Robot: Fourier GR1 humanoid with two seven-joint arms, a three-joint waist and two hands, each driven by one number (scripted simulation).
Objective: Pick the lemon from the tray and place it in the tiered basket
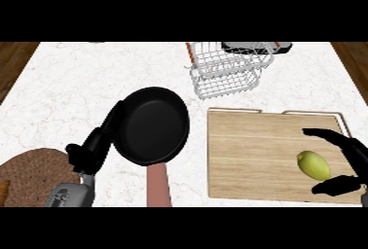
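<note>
A kitchen. A frying pan (pixel 151 125) is held in the left hand; a wooden tray (pixel 251 155) and wire tiered basket (pixel 229 73) stand on the marble desk (pixel 72 87).

Plain yellow-green lemon (pixel 314 165). Pale tan tray (pixel 251 155), straight wood grain. White wire tiered basket (pixel 226 73), orange-brown trim at upper rim. Matte black frying pan (pixel 152 124); dull reddish-pink handle (pixel 156 187). White marble desk (pixel 72 87), faint grey veining. Brown round mat (pixel 32 170), woven pattern. Black left hand (pixel 90 151), black right hand (pixel 356 155); grey left forearm (pixel 72 197).
</note>
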